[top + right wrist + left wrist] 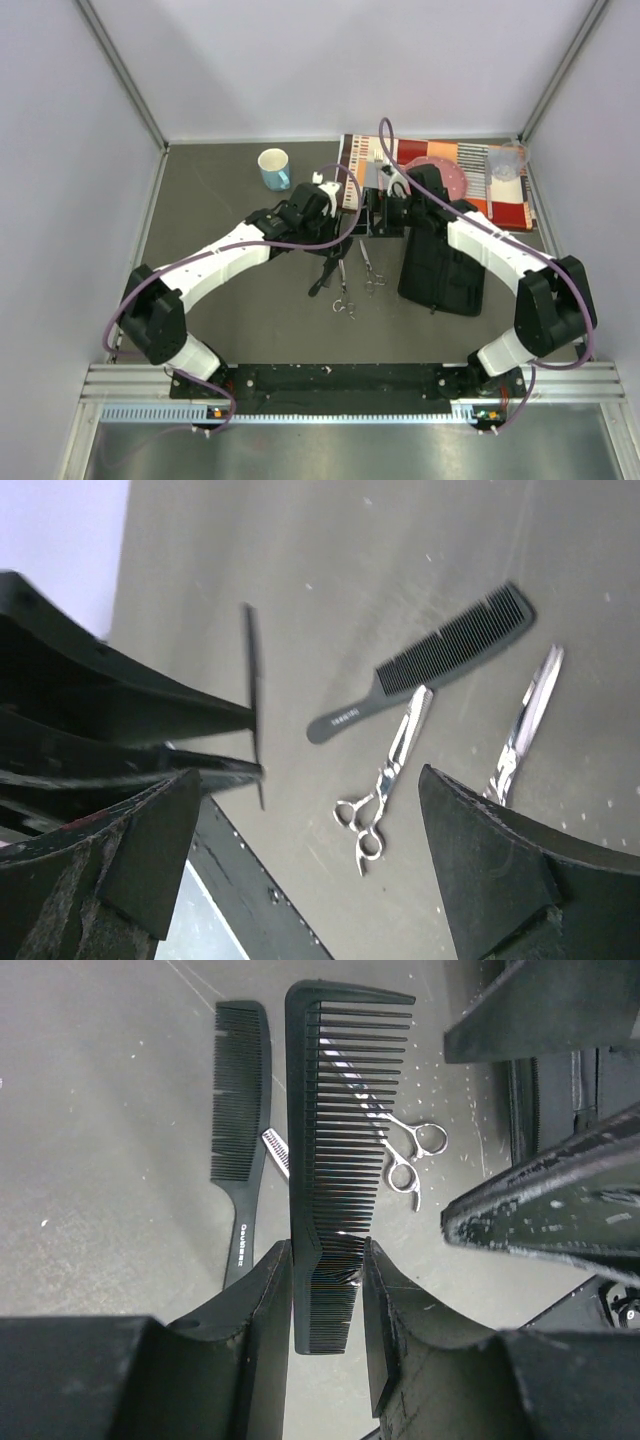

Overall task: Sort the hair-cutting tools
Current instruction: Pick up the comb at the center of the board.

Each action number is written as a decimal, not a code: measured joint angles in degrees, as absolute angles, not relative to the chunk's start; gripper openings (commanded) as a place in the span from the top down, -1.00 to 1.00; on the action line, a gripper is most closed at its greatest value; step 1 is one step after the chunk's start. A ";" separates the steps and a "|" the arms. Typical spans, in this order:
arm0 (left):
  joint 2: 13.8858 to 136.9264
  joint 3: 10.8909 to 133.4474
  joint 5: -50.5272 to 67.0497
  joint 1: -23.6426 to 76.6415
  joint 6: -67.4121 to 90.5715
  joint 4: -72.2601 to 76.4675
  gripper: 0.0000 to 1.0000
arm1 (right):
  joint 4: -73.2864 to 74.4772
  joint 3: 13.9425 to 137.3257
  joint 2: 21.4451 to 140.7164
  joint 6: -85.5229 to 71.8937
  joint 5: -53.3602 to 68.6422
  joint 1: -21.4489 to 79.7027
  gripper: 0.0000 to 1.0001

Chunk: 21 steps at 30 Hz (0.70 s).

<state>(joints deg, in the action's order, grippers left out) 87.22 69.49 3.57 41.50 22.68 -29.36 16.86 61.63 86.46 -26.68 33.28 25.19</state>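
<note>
My left gripper (328,1260) is shut on the lower end of the flat straight black comb (335,1140) and holds it above the table. It sits mid-table in the top view (345,222). The slim handled comb (240,1130) lies on the table below, with one silver scissors (405,1150) to its right and the blade of the other (277,1152) showing between the combs. My right gripper (308,780) is open and empty, close beside the left one (380,215). Below it lie the handled comb (430,660) and both scissors (390,780) (525,720). The held comb shows edge-on (255,700).
A black zip case (440,265) lies right of the scissors under the right arm. A blue-and-white mug (274,168) stands at the back. A patterned mat (470,155) at the back right holds a pink plate (450,178) and a clear cup (505,162).
</note>
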 measured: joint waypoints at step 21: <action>88.66 71.46 5.08 43.09 22.81 -26.57 0.54 | 9.08 65.47 90.21 -32.32 31.73 27.44 0.61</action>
<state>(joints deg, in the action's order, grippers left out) 88.66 71.46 5.08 43.09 22.81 -26.57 9.08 65.47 90.21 -32.32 31.73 27.44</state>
